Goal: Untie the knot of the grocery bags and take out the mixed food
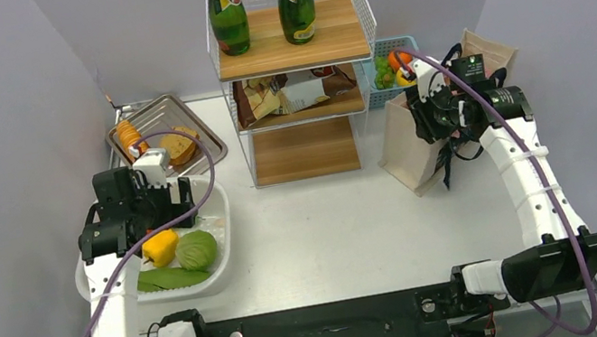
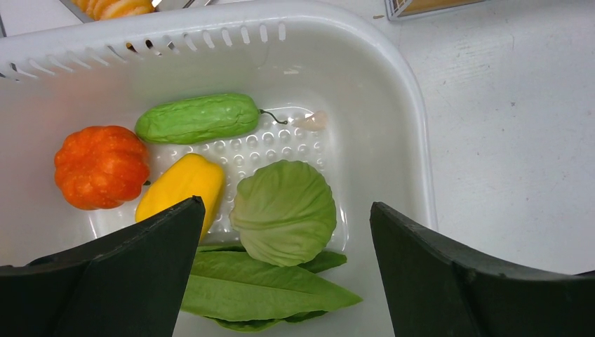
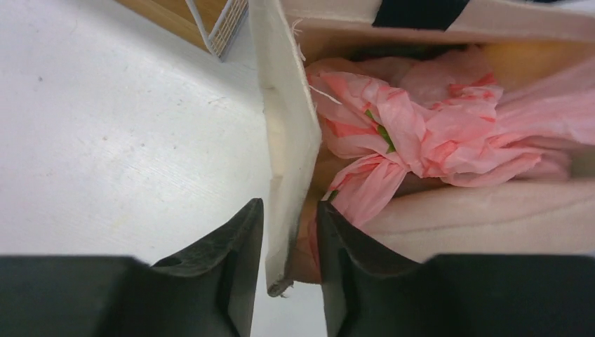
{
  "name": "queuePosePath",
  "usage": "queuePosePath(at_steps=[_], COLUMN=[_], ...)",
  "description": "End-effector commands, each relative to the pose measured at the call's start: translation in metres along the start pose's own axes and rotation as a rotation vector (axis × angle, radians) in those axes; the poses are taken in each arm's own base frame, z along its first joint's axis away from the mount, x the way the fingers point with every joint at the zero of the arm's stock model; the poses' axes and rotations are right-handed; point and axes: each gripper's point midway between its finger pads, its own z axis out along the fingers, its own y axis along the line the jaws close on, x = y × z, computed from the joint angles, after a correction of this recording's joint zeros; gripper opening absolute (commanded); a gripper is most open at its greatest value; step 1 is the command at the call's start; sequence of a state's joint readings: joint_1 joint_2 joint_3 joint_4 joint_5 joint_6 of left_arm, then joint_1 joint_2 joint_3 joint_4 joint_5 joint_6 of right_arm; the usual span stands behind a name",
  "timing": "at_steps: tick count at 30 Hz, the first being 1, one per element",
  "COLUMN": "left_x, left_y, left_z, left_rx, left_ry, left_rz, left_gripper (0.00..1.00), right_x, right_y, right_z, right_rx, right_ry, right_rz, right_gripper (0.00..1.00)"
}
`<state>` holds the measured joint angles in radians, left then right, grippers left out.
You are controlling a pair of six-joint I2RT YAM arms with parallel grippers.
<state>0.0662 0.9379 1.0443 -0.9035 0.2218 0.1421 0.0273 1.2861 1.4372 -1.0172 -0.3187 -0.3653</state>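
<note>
At frame right, our right fingers [image 3: 231,281] were opening at the canvas tote [image 3: 284,140] beside the pink bag [image 3: 435,133]; left fingers [image 2: 126,281] stood apart.

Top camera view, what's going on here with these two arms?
The right end effector is opening around the side wall of the canvas tote, where the pink plastic bag sits with its knot still tied. The left end effector hangs open over the white tub, which holds vegetables.
</note>
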Motion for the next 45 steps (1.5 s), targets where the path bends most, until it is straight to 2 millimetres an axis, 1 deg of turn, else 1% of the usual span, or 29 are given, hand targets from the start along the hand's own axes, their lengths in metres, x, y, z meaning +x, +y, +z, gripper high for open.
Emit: queuePosePath(at_steps=[1, 2, 3, 5, 6, 7, 8, 9, 10, 11, 12, 13, 14, 15, 16, 17, 18, 20, 24, 28, 32, 34, 37, 38, 40, 41, 42, 43, 45], left_x=[-0.028, -0.027, -0.026, -0.024, -0.024, -0.024, -0.024, -0.026, -0.026, -0.028, -0.028, -0.03, -0.03, -0.03, -0.03, -0.029, -0.03, -0.027, -0.024, -0.021, -0.023, -0.026, -0.028, -0.027, -0.027, -0.027, -0.027, -0.027, -0.028], left_y=[-0.004, -0.004, -0.004, -0.005, -0.006, -0.006, -0.007, -0.007, -0.007, -0.008, -0.008, -0.009, -0.009, -0.009, -0.009, -0.01, -0.01, -0.009, -0.008, -0.006, 0.0, 0.004, 0.007, 0.007, 0.007, 0.006, 0.005, 0.004, 0.003], left_z=[-0.005, -0.005, -0.006, -0.007, -0.007, -0.008, -0.008, -0.009, -0.01, -0.01, -0.01, -0.01, -0.01, -0.009, -0.009, -0.008, -0.007, -0.006, -0.006, -0.006, -0.011, -0.015, -0.017, -0.016, -0.015, -0.013, -0.013, -0.012, -0.012], left_rx=[0.014, 0.013, 0.014, 0.015, 0.018, 0.019, 0.02, 0.021, 0.024, 0.027, 0.03, 0.031, 0.033, 0.034, 0.035, 0.036, 0.037, 0.036, 0.026, 0.017, -0.017, -0.045, -0.06, -0.059, -0.055, -0.051, -0.048, -0.039, -0.031], left_ry=[-0.087, -0.084, -0.084, -0.085, -0.085, -0.087, -0.089, -0.094, -0.095, -0.098, -0.099, -0.103, -0.106, -0.104, -0.104, -0.103, -0.105, -0.101, -0.105, -0.096, -0.099, -0.11, -0.114, -0.111, -0.108, -0.106, -0.104, -0.102, -0.101], left_rz=[0.008, 0.011, 0.014, 0.021, 0.021, 0.022, 0.023, 0.024, 0.025, 0.025, 0.025, 0.025, 0.025, 0.023, 0.022, 0.021, 0.021, 0.023, 0.038, 0.043, 0.066, 0.085, 0.093, 0.092, 0.085, 0.082, 0.077, 0.074, 0.068], left_gripper=[0.88, 0.88, 0.88, 0.88, 0.88, 0.88, 0.88, 0.88, 0.88, 0.88, 0.88, 0.88, 0.88, 0.88, 0.88, 0.88, 0.88, 0.88, 0.88, 0.87, 0.88, 0.88, 0.88, 0.88, 0.88, 0.88, 0.88, 0.88, 0.88], right_x=[-0.021, -0.021, -0.023, -0.023, -0.03, -0.028, -0.034, -0.032, -0.037, -0.036, -0.038, -0.041, -0.038, -0.04, -0.037, -0.04, -0.038, -0.041, -0.048, -0.05, -0.031, -0.012, 0.006, 0.012, 0.016, 0.014, 0.01, 0.005, -0.011], right_y=[0.0, -0.005, -0.005, -0.024, -0.028, -0.04, -0.049, -0.063, -0.073, -0.085, -0.097, -0.107, -0.117, -0.124, -0.132, -0.136, -0.14, -0.142, -0.133, -0.124, -0.126, -0.125, -0.122, -0.12, -0.12, -0.121, -0.123, -0.124, -0.129], right_z=[-0.019, -0.022, -0.029, -0.048, -0.059, -0.066, -0.076, -0.082, -0.088, -0.093, -0.093, -0.099, -0.093, -0.094, -0.086, -0.085, -0.075, -0.063, -0.035, 0.002, 0.036, 0.051, 0.063, 0.067, 0.067, 0.064, 0.059, 0.052, 0.033], right_rx=[0.028, 0.041, 0.047, 0.094, 0.106, 0.14, 0.174, 0.216, 0.243, 0.276, 0.3, 0.331, 0.345, 0.366, 0.375, 0.382, 0.371, 0.351, 0.329, 0.308, 0.291, 0.284, 0.275, 0.269, 0.27, 0.272, 0.272, 0.277, 0.295], right_ry=[-0.074, -0.079, -0.101, -0.146, -0.181, -0.189, -0.209, -0.21, -0.221, -0.22, -0.214, -0.222, -0.197, -0.198, -0.174, -0.177, -0.162, -0.152, -0.133, -0.093, -0.012, 0.045, 0.093, 0.106, 0.114, 0.104, 0.082, 0.059, -0.006], right_rz=[0.037, 0.048, 0.046, 0.09, 0.09, 0.11, 0.108, 0.131, 0.135, 0.157, 0.171, 0.18, 0.198, 0.203, 0.22, 0.227, 0.238, 0.248, 0.223, 0.203, 0.218, 0.219, 0.209, 0.21, 0.215, 0.218, 0.228, 0.232, 0.249], right_gripper=[0.49, 0.55, 0.66, 0.73, 0.74, 0.74, 0.74, 0.74, 0.74, 0.74, 0.74, 0.74, 0.74, 0.75, 0.75, 0.75, 0.77, 0.79, 0.79, 0.79, 0.79, 0.79, 0.79, 0.77, 0.64, 0.5, 0.43, 0.23, 0.01])
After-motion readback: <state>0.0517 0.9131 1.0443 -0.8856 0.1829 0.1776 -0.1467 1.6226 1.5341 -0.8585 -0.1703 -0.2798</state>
